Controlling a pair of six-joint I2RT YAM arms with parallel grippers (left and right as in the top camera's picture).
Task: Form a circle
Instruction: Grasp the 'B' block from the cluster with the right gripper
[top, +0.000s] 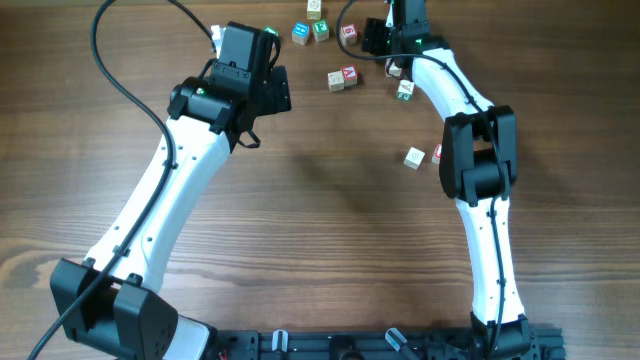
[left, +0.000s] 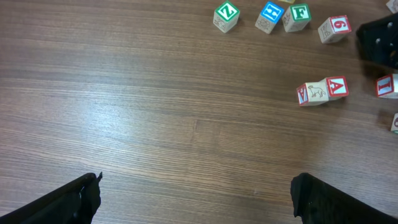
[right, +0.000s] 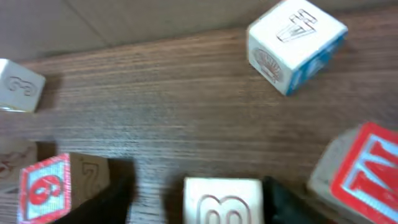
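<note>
While the wooden surface (top: 330, 230) carries both arms, the left tool (left: 196, 183) hangs wide open above the wood, holding nothing. The right tool (right: 196, 199) stands partly open near the far edge, its fingers on either side of a pale cube (right: 222, 200), with a gap showing on one side. There is no circle, only two cubes just beside the right arm's elbow and the others scattered near the far edge.

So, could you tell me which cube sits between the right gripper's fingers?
The pale cube with an uncoloured embossed top; both red-faced cubes lie outside.
</note>
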